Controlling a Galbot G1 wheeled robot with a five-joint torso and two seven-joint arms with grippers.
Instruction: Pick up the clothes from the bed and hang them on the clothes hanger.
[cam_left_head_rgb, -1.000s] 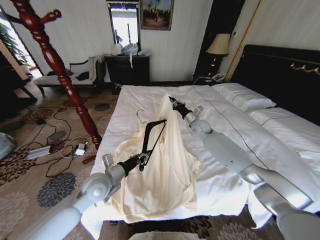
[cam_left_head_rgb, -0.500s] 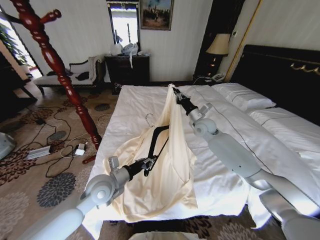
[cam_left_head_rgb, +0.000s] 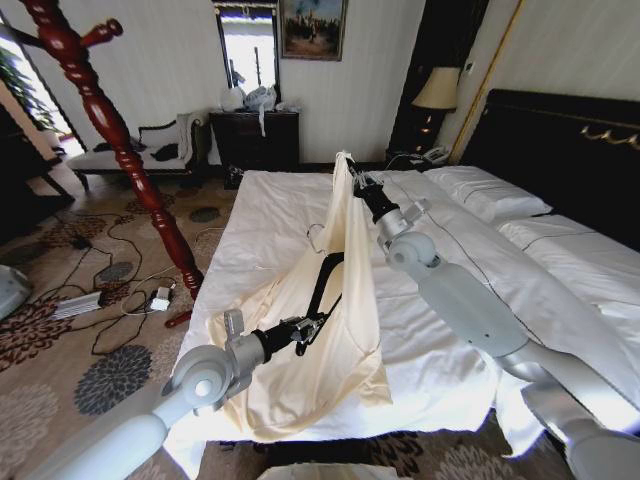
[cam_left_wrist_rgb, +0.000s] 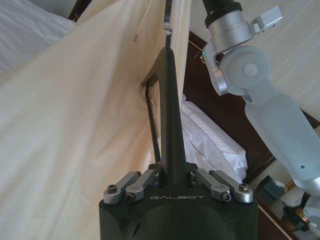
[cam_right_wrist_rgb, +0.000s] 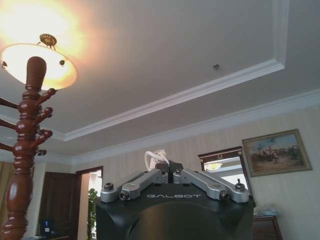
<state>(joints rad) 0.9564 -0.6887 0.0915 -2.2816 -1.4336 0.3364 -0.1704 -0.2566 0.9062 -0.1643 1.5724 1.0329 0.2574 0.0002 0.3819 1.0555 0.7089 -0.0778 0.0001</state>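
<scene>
Over the bed (cam_left_head_rgb: 300, 200), the right gripper (cam_left_head_rgb: 349, 165) had climbed higher than a second before, its fingers pinched shut on a bunched tip of the clothes (cam_left_head_rgb: 320, 340), so that the cream fabric now hung in a tall, taut drape whose wide lower part still lay on the sheets at the bed's foot. The left gripper (cam_left_head_rgb: 313, 325), nearer the foot of the bed, had moved to the right at nearly the same height, its fingers clamped on one end of the clothes hanger (cam_left_head_rgb: 325, 280); the hanger's dark arm now stood steeper and pressed into the fabric, its wire hook pointing away from the headboard. The shift suggested the threading of hanger into garment was under way but incomplete. Legible writing: "GALBOT" embossed on both gripper housings. A red wooden coat stand (cam_left_head_rgb: 110, 130) rose beside the bed.
</scene>
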